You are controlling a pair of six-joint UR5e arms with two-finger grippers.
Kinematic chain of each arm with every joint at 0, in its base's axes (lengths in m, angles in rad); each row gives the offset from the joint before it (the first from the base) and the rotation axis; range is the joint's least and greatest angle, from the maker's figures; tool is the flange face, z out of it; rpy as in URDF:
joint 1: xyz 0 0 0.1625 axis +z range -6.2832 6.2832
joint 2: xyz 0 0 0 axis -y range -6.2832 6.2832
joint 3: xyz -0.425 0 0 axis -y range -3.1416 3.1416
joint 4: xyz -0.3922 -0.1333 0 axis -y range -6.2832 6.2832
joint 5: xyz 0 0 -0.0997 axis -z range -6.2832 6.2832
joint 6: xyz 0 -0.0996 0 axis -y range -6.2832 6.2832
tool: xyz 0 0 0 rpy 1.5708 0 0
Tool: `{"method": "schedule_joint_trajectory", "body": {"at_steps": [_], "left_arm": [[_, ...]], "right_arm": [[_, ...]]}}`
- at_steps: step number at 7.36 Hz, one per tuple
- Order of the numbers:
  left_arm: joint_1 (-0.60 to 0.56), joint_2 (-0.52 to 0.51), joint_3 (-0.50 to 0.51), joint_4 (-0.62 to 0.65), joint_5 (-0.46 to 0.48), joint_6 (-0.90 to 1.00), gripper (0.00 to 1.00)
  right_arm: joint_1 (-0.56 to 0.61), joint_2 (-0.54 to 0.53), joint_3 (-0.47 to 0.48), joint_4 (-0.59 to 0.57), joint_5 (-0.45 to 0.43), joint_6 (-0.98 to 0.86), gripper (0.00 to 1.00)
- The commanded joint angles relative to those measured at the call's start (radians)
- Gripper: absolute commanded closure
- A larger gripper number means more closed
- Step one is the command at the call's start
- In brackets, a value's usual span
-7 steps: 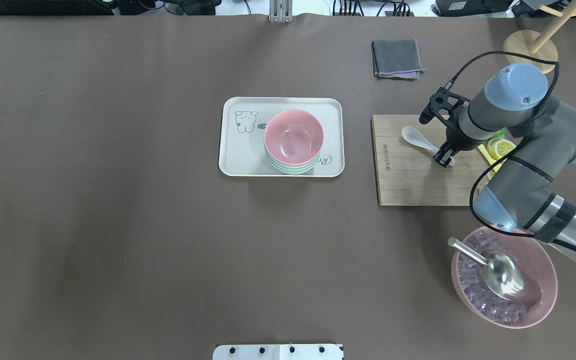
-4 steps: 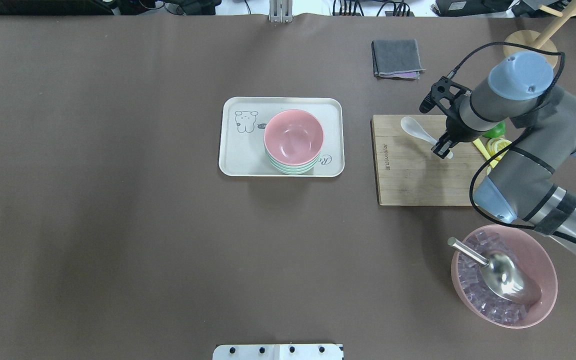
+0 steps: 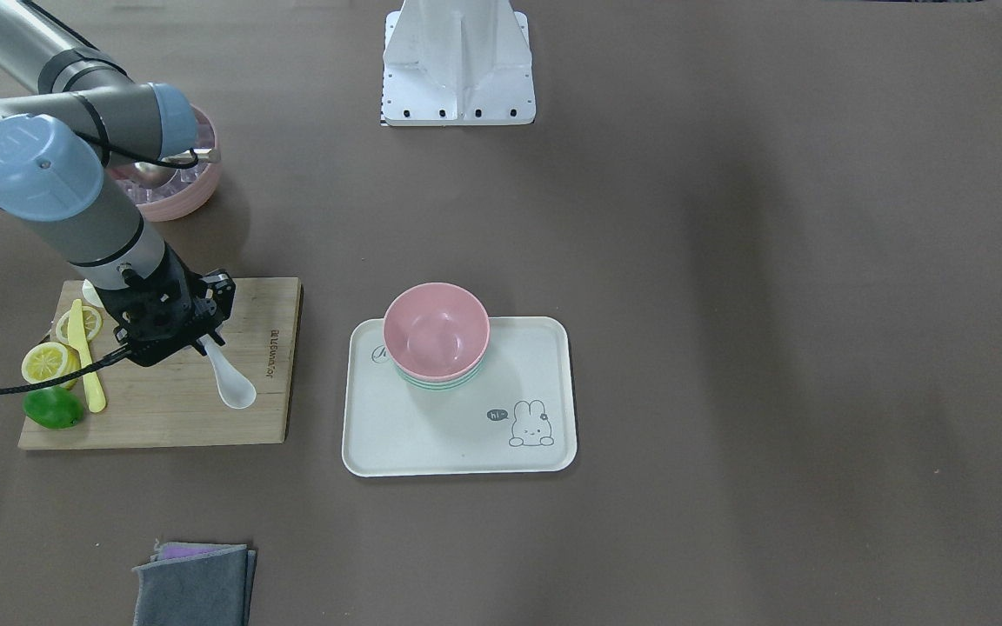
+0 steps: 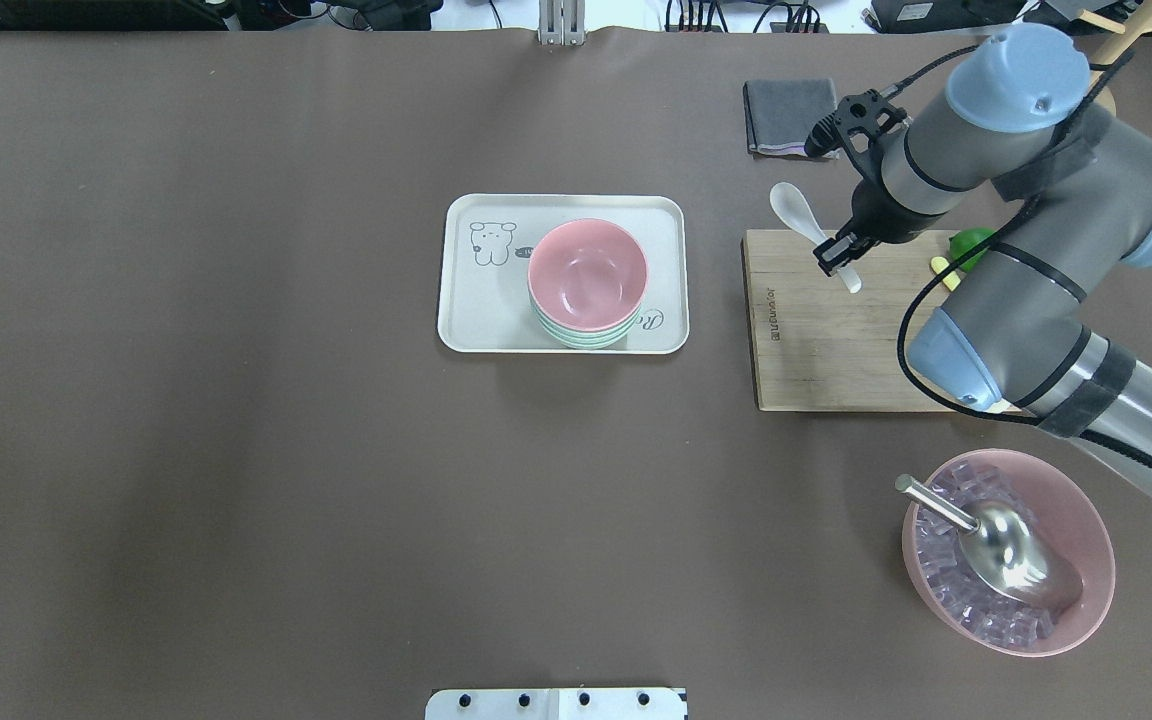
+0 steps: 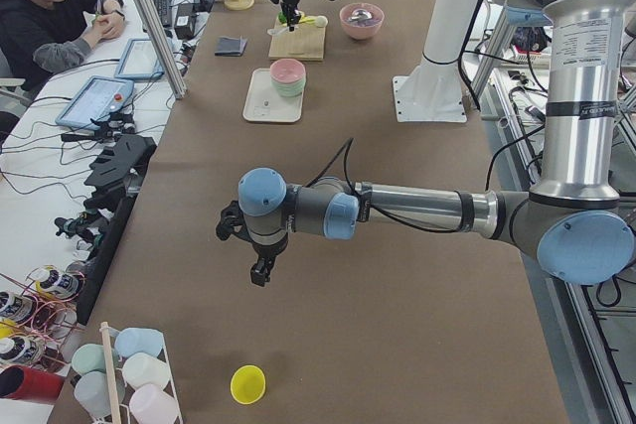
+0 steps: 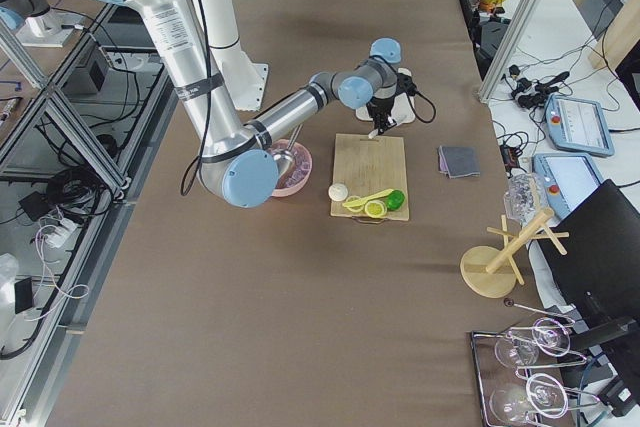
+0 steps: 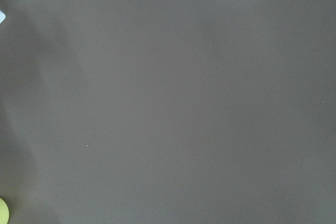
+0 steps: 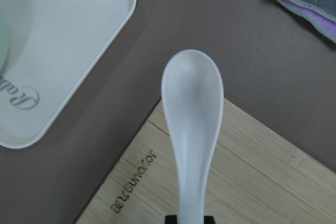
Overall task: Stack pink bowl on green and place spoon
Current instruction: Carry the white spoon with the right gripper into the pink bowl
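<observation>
1. right gripper (image 4: 835, 257) is pinching the spoon (image 4: 802, 220) by its handle, fingers pressed onto it; the spoon's bowl end sticks out ahead of the gripper, hollow side up in the right wrist view
2. spoon sits over the cutting board (image 4: 836, 350) corner that is nearest the tray (image 4: 471, 315) and farthest from the robot; in the wrist view its tip overhangs the board edge above bare table (image 4: 236, 450)
3. spoon looks lifted off the board, no contact visible
4. pink bowl (image 4: 587, 270) is nested upright in the green bowl (image 4: 581, 340); only green rim bands show under the pink one
5. that stack stands on the tray, at the tray end nearer the board, opposite the rabbit print
6. tray and board are apart, with a strip of table between them
7. left gripper (image 5: 260, 271) shows only in the exterior left view, above bare table and well apart from the tray; cannot tell if it is spread or closed. Left wrist view is almost all table surface
8. also on the board: lemon slices (image 3: 47, 361), lime (image 3: 53, 407), yellow knife (image 3: 83, 361), all at the end away from the tray
9. grey cloth (image 4: 794, 115) lies beyond the board; ice bowl (image 4: 1086, 520) with a metal scoop (image 4: 1006, 545) in it is on the robot side of the board
</observation>
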Motion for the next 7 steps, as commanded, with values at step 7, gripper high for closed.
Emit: {"method": "schedule_joint_trajectory", "body": {"at_steps": [7], "left_arm": [[-0.006, 0.004, 0.012, 0.0, 0.0, 0.0, 0.01]], "right_arm": [[-0.262, 0.36, -0.115, -0.197, -0.145, 0.553, 1.0]]}}
